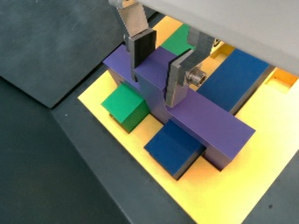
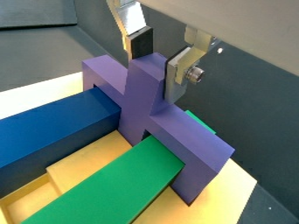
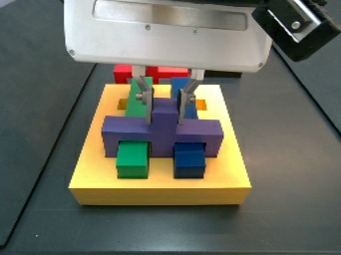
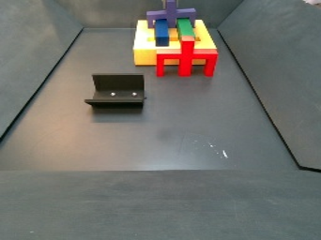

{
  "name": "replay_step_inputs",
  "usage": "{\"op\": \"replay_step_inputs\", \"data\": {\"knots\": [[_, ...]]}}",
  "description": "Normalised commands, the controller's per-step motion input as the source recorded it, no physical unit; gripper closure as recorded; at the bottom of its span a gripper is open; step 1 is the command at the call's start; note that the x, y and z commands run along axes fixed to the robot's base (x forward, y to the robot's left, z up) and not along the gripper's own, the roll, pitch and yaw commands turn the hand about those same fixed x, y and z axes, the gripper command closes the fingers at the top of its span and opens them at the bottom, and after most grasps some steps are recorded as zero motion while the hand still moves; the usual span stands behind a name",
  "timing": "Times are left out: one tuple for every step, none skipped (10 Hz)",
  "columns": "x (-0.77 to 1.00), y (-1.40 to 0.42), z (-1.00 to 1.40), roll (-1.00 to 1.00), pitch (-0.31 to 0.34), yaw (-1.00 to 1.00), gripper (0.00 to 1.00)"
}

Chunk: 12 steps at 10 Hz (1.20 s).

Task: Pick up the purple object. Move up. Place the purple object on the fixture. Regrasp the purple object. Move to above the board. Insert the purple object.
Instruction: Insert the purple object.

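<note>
gripper (image 1: pixel 162 63): brushed silver metal finger plates, matt dark pads, glossy white housing in a side view
purple object (image 2: pixel 146 96): smooth matt plastic
board (image 3: pixel 160 184): matt yellow plastic, smooth
fixture (image 4: pixel 116 92): matt black, screw heads showing
red cross-shaped block (image 4: pixel 189 60): slightly glossy plastic
floor (image 4: pixel 163 131): dark matt sheet, faintly scuffed

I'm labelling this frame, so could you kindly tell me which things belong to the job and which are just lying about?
Job: purple object seated on the board; fixture on the floor; tool astride the purple post.

Lying about: red block, green blocks, blue blocks.
</note>
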Motion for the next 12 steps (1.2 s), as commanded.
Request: {"op": "replay_step_inputs", "data": {"knots": [[0.0, 0.27, -0.57, -0.31, -0.079, 0.0, 1.0], [0.0, 0.06, -0.42, -0.29, -0.036, 0.0, 1.0], [0.0, 0.07, -0.39, -0.3, -0.109, 0.01, 1.0], [-0.21, -0.37, -0.33, -0.03, -0.121, 0.33, 1.0], [-0.21, -0.36, -0.23, 0.08, -0.126, 0.36, 1.0], [0.0, -0.23, -0.25, 0.12, -0.067, 0.33, 1.0], [0.11, 0.0, -0.26, 0.0, -0.016, 0.14, 1.0], [0.04, 0.13, -0.28, -0.02, -0.017, 0.11, 1.0], [0.0, 0.23, -0.44, -0.09, -0.106, 0.05, 1.0], [-0.06, 0.33, -0.44, -0.15, -0.117, 0.0, 1.0], [-0.03, 0.0, -0.22, 0.0, -0.053, 0.0, 1.0], [0.0, 0.0, 0.0, 0.0, 0.0, 0.0, 1.0]]}}
